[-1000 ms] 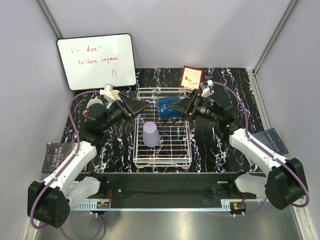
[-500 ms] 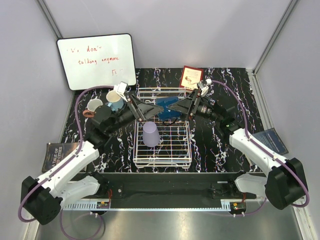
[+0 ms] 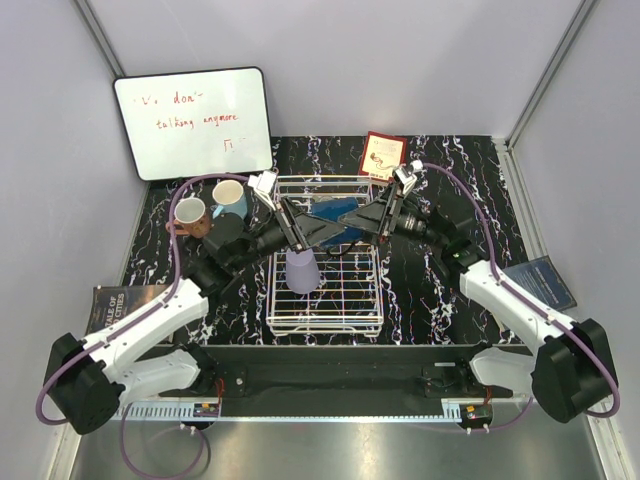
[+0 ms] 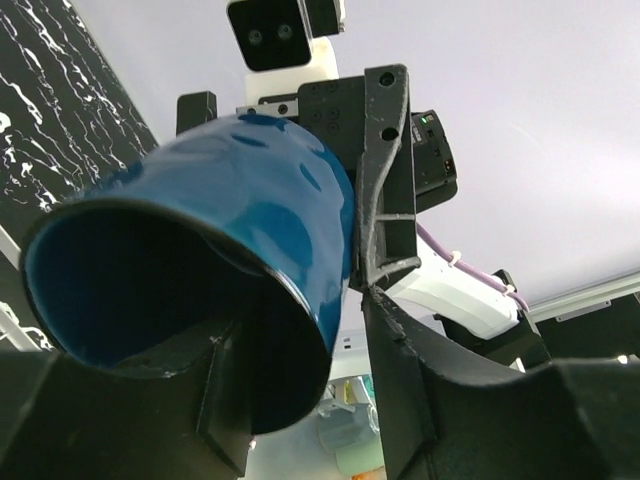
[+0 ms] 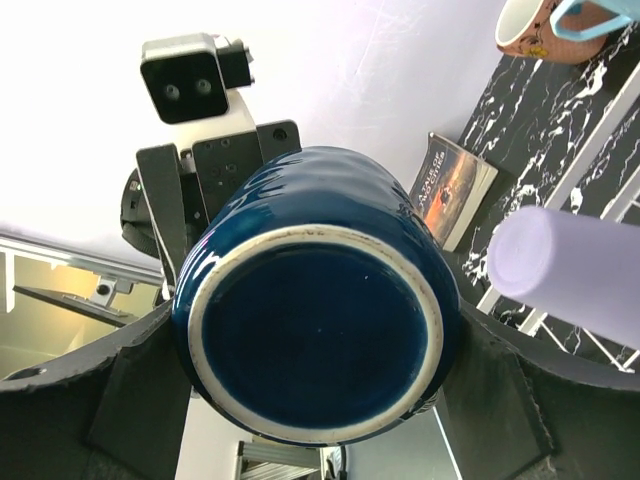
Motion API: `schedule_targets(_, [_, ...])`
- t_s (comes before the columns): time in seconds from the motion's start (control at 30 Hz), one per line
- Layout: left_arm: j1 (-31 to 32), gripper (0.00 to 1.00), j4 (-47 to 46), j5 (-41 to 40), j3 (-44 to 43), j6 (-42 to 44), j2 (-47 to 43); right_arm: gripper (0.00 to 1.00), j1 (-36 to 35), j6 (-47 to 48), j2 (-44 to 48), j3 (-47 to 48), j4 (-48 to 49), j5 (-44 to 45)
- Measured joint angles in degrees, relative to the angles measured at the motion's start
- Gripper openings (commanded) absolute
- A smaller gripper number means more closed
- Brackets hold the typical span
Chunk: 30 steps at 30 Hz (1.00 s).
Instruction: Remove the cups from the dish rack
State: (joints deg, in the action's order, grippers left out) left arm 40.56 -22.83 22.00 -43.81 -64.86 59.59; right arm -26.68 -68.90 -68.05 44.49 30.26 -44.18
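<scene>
- Right claw point(image 5: 315, 350), spread wide, is clamped around the dark blue cup point(image 4: 250, 190), held over the far end of the rack point(image 3: 325, 322).
- Left claw point(image 4: 300, 330) is set astride the cup's rim; a firm pinch cannot be told.

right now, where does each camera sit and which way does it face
Top: above and behind the bases, looking down on the rack; both arms show.
Left wrist: on the left arm, facing the blue cup's mouth; own fingers show.
Right wrist: facing that cup's base; own fingers show.
Shared: both wrists see the blue cup.
</scene>
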Motion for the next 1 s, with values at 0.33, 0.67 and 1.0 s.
schedule_targets(0.33, [2.5,0.00,-5.4,1.6,-1.2,0.4,2.4,0.00,0.5,-3.9,4.9,-2.5,-0.7,0.5])
schedule_targets(0.67, [4.7,0.00,0.3,-3.1,-3.3,2.3,1.3,0.99,1.2,0.2,6.1,1.0,-9.0,0.5])
schedule_targets(1.0, [5.6,0.00,1.7,-4.2,-2.6,3.9,-0.3,1.00,0.0,8.3,8.1,5.5,-23.1,3.3])
